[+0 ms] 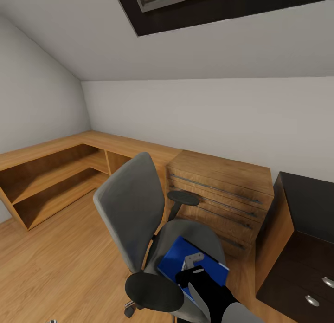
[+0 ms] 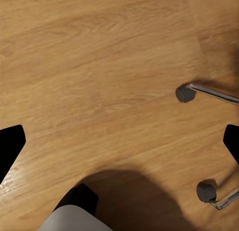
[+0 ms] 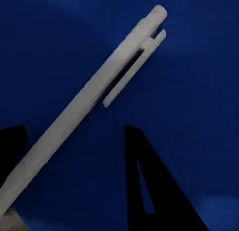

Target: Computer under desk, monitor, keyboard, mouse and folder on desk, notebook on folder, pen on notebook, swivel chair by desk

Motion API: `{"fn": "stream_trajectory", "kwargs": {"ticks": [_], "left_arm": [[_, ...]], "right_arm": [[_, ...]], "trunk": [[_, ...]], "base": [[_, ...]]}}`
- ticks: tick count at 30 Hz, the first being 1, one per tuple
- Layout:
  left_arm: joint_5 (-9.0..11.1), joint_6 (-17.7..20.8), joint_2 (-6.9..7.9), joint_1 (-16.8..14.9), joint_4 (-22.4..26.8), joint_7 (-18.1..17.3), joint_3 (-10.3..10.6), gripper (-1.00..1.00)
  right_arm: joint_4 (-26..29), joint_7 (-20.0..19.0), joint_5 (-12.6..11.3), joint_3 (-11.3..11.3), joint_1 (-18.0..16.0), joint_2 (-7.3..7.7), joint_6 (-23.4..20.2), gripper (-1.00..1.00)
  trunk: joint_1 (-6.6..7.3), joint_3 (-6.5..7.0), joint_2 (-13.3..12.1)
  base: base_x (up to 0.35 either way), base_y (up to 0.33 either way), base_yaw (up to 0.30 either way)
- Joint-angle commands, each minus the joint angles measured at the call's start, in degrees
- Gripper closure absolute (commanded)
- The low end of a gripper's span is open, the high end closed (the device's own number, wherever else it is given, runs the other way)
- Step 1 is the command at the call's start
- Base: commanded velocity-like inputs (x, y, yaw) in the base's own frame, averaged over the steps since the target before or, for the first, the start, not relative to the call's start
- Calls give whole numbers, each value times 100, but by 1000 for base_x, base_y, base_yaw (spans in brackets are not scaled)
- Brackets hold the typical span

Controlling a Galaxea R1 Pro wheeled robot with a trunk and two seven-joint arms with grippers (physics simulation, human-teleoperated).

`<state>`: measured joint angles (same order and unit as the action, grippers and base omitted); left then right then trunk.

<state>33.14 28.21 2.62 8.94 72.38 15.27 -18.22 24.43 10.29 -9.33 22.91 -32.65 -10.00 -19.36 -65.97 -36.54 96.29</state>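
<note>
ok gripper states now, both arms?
Left gripper: open, empty, above the floor.
Right gripper: over the folder, pen between its fingers; grip cannot be told.

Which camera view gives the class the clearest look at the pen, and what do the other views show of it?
The right wrist view: the pen lies close up on the blue folder, clip and barrel sharp. In the head view, only the folder on the swivel chair is clear. The left wrist view faces wooden floor.

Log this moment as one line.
right gripper: over folder on chair, pen between fingers | left gripper: open over floor
</note>
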Motion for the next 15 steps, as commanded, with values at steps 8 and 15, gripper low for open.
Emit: {"fn": "stream_trajectory", "kwargs": {"ticks": [8,15], "left_arm": [[60,17,2,3,13,46,2,-100],[59,17,2,3,13,46,2,-100]], "right_arm": [[0,44,-52,38,-5,0,-24,100],[0,43,-60,38,-5,0,-29,100]], "trunk": [[0,-5,3],[0,-5,3]], "base": [[0,0,0],[0,0,0]]}}
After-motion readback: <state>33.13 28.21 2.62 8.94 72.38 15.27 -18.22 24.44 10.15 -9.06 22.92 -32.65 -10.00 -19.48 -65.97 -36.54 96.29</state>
